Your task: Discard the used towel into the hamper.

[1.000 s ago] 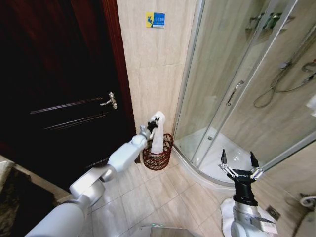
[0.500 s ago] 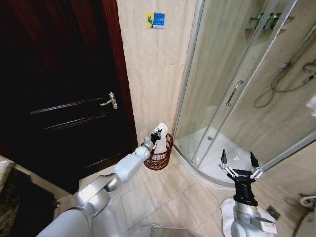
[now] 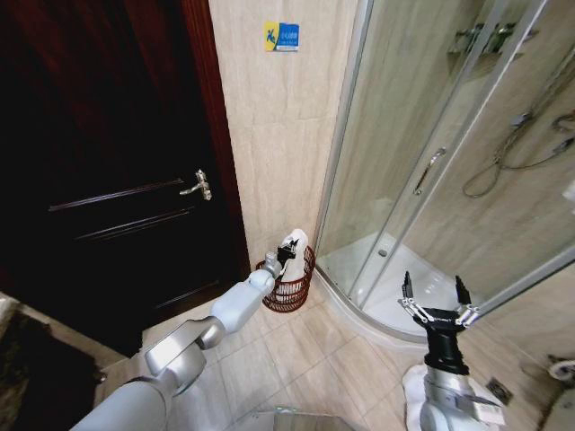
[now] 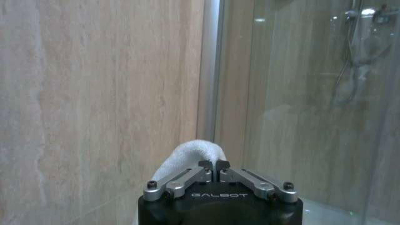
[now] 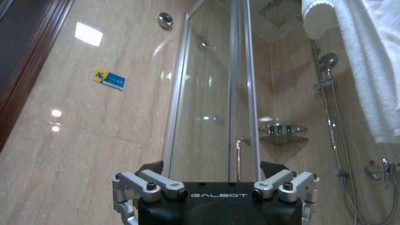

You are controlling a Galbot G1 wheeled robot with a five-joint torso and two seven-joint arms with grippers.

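Observation:
The hamper (image 3: 293, 293) is a small dark red wire basket on the floor in the corner between the tiled wall and the shower enclosure. My left arm reaches out to it, and my left gripper (image 3: 287, 250) sits just above its rim, shut on the white used towel (image 3: 296, 243). The towel's lower part hangs down inside the hamper. In the left wrist view the towel (image 4: 190, 154) bulges up past the closed fingertips of the left gripper (image 4: 214, 165). My right gripper (image 3: 436, 294) is held up near my body at the lower right, open and holding nothing.
A dark wooden door (image 3: 117, 180) with a metal handle (image 3: 198, 187) stands left of the hamper. The curved glass shower enclosure (image 3: 431, 171) and its raised white base (image 3: 395, 296) lie to the right. Beige floor tiles (image 3: 305, 359) stretch between me and the hamper.
My left gripper has lowered and reached farther out with the towel, bringing it down from above the hamper into its mouth. The right arm has not moved.

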